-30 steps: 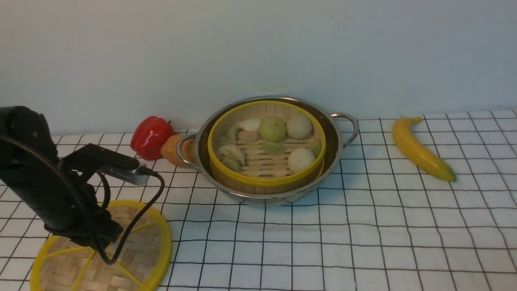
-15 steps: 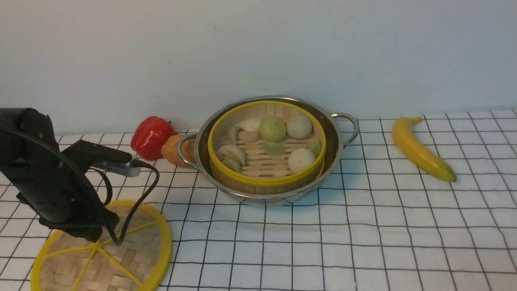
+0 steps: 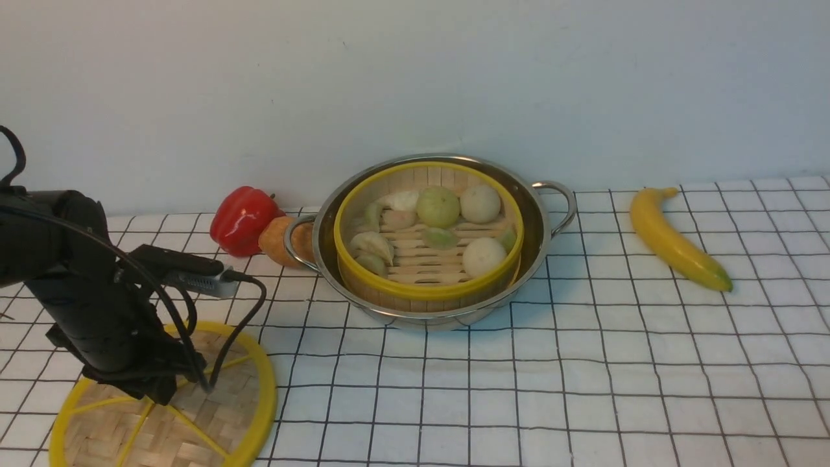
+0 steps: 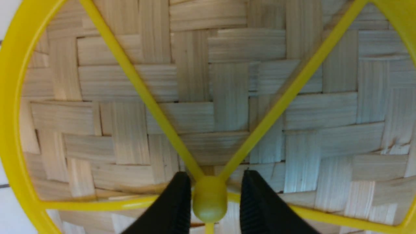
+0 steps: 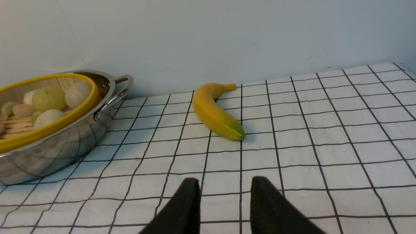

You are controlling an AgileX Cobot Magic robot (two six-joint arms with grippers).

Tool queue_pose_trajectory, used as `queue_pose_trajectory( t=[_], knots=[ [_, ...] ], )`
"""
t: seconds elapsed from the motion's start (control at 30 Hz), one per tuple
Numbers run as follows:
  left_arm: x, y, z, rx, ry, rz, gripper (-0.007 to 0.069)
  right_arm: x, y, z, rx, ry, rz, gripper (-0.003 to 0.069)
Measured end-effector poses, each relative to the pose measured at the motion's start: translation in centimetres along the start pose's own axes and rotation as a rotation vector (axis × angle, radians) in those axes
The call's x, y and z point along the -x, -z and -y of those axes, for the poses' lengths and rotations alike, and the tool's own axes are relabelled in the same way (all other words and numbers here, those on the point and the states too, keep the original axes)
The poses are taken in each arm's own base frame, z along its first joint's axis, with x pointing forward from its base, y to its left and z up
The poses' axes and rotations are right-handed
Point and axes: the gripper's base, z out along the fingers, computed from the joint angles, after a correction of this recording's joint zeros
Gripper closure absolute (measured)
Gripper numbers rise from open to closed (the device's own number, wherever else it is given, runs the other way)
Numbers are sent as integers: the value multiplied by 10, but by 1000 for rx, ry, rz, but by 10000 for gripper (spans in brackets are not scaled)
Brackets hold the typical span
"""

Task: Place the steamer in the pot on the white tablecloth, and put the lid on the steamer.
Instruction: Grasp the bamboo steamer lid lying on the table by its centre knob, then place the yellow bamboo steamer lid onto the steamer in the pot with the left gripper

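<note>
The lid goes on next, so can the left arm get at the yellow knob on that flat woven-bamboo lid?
Likely yes: the left gripper has its fingers flanking the yellow knob of the flat round woven-bamboo lid, nothing covering it.

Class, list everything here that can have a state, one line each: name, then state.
Round bamboo steamer with yellow rim: sitting in the pot, uncovered, holding buns.
Shiny steel pot: on the white grid tablecloth, steamer inside.
Flat woven bamboo lid: lying on the tablecloth, off the steamer.
Left gripper: open, jaws astride the lid's hub.
Right gripper: open, empty.
Yellow banana: unpeeled, lying on the tablecloth.
</note>
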Motion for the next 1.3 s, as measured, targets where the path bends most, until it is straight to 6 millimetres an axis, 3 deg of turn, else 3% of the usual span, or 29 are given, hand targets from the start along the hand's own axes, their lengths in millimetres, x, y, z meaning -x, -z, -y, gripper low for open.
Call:
queue_pose_trajectory(
  t=[0.07,0.3,0.4,0.5,0.53,0.57,0.63,0.67,0.73,0.9,1.07,1.23,1.3],
  knots=[
    [-1,0,-2,20,22,-15,504,0,0,0,0,0,0,419],
    [-5,3,-3,34,49,-68,508,0,0,0,0,0,0,419],
    [1,27,-5,22,20,-47,508,0,0,0,0,0,0,419],
    [13,67,-4,-15,-31,60,508,0,0,0,0,0,0,419],
    [15,72,-4,-17,-42,75,508,0,0,0,0,0,0,419],
    [24,96,-2,-54,-69,160,508,0,0,0,0,0,0,419],
    [35,123,5,-93,-163,256,508,0,0,0,0,0,0,419],
    [35,125,6,-97,-175,260,508,0,0,0,0,0,0,419],
    [47,151,22,-109,-326,354,508,0,0,0,0,0,0,419],
    [70,179,59,-28,-638,472,508,0,0,0,0,0,0,419],
    [107,178,101,113,-960,552,508,0,0,0,0,0,0,419],
    [148,150,139,189,-1152,547,508,0,0,0,0,0,0,419],
    [156,141,145,190,-1169,537,508,0,0,0,0,0,0,419]
  ],
)
